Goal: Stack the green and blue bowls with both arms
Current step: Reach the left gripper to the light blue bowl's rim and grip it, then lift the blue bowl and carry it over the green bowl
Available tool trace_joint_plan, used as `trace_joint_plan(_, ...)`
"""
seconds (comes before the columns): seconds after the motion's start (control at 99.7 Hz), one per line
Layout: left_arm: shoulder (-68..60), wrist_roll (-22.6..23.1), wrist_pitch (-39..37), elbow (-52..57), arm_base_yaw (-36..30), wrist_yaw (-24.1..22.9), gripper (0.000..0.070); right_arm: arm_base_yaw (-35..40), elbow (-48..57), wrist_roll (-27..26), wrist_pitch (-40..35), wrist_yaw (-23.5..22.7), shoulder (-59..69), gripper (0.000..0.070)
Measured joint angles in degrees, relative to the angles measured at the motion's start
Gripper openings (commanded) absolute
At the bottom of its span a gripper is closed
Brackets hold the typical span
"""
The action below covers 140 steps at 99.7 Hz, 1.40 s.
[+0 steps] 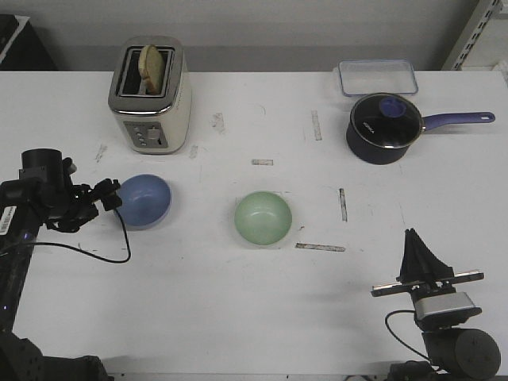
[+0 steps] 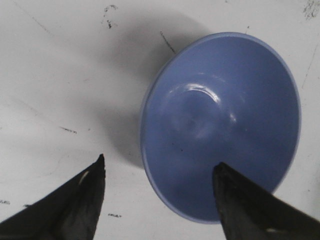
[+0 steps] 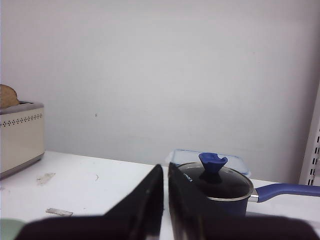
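The periwinkle blue bowl (image 1: 144, 200) sits on the white table at the left. It is right of centre in the left wrist view (image 2: 220, 125). My left gripper (image 1: 111, 196) is open, just left of the bowl. In the left wrist view the gripper (image 2: 159, 172) straddles the bowl's near rim, one finger over the bowl's inside, the other over the table. The pale green bowl (image 1: 263, 217) sits at the table's middle, apart from both grippers. My right gripper (image 1: 415, 246) is shut and empty near the front right; its fingers (image 3: 165, 172) point level toward the back wall.
A cream toaster (image 1: 151, 95) with bread stands at the back left. A dark blue saucepan (image 1: 385, 127) with glass lid and a clear container (image 1: 378, 78) are at the back right. The saucepan (image 3: 217, 185) also shows in the right wrist view. Tape marks dot the table.
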State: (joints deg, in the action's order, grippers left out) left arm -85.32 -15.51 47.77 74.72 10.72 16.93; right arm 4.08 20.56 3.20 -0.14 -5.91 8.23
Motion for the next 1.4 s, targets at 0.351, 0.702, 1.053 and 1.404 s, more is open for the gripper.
trace_joint_plan(0.351, -9.11, 1.42, -4.07, 0.0, -0.61, 0.02, 0.0428, 0.0, 0.0, 0.0, 0.0, 0.0, 0.0, 0.0004)
trace_joint_plan(0.702, -12.48, 1.99, -4.48, 0.0, -2.97, 0.02, 0.0001, 0.0, 0.0, 0.0, 0.0, 0.0, 0.0, 0.0004)
trace_joint_plan(1.053, -10.95, 2.08, 2.71, 7.17, -6.4, -0.13, 0.0001, 0.0, 0.0, 0.0, 0.0, 0.0, 0.0, 0.0004)
trace_joint_plan(1.404, -10.49, 0.46, 2.29, 14.93, -21.97, -0.11, 0.0001, 0.0, 0.0, 0.0, 0.0, 0.0, 0.0, 0.0004)
